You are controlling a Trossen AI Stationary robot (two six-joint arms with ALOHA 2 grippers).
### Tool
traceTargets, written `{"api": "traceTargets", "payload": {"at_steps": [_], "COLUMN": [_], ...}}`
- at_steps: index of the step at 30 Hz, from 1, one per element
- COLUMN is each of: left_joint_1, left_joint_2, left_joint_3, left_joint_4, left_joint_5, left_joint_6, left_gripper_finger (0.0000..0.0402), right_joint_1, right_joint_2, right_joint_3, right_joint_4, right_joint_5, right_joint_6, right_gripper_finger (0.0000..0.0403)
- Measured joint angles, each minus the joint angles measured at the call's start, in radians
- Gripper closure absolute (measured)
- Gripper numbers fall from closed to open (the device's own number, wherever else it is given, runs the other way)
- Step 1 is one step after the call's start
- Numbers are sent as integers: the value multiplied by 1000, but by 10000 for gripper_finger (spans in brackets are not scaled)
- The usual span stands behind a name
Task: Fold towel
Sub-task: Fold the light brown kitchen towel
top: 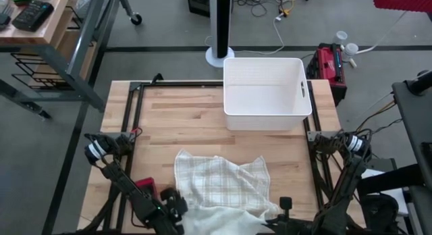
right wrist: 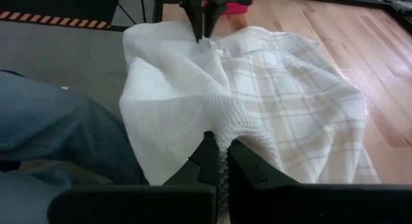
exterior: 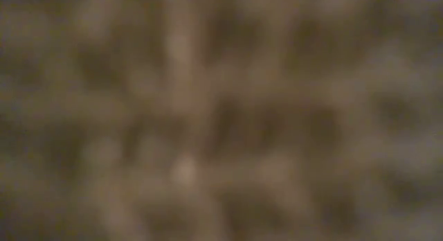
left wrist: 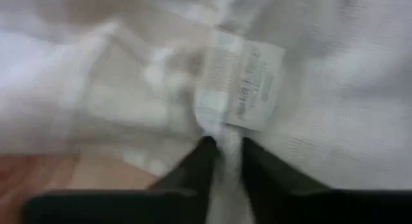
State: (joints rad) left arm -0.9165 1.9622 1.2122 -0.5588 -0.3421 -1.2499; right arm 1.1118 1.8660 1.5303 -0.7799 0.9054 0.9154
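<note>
The towel (top: 223, 184), white on one face and checked in beige on the other, lies crumpled at the table's near edge, its checked part spread on the wood. My left gripper (top: 177, 202) is at the towel's near left part, shut on it beside a sewn label (left wrist: 241, 82). At the towel's near right part, my right gripper (top: 283, 209) is shut on a bunched white part (right wrist: 220, 150). Between the two grippers the white side (right wrist: 174, 95) sags. My left gripper pinches a ridge of the white cloth (left wrist: 226, 147) between its two fingers, just beside the label. It comes steeply from above, and the cloth rises to a small peak (right wrist: 205, 44) at the fingers. One layer or several, I cannot tell. My right gripper pinches a gathered bunch of the white cloth (right wrist: 221, 158) between its two fingers, slanting down from the table's right. The cloth fans out from the fingers, slack; its checked part (right wrist: 302, 102) rests on the table.
A white plastic bin (top: 266, 93) stands at the far right of the table, with bare wood (top: 175, 120) to its left. A small red thing (top: 145, 186) sits by my left arm. A person's leg in jeans (right wrist: 58, 134) is close to the near edge.
</note>
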Motion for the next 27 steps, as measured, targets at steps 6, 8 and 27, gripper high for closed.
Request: {"api": "traceTargets", "payload": {"at_steps": [6, 8, 27], "left_joint_1": [-35, -49, -125], "left_joint_2": [9, 8, 5], "left_joint_3": [92, 141, 494], "left_joint_4": [-82, -154, -690], "left_joint_5": [44, 37, 17], "left_joint_6": [24, 6, -143], "left_gripper_finger": [394, 397, 401], "right_joint_1": [0, 0, 0], "right_joint_2": [0, 0, -15], "right_joint_3": [0, 0, 155], "right_joint_4": [0, -1, -293], "right_joint_5": [0, 0, 0], "right_joint_6": [-11, -11, 188], "right_gripper_finger": [403, 403, 403]}}
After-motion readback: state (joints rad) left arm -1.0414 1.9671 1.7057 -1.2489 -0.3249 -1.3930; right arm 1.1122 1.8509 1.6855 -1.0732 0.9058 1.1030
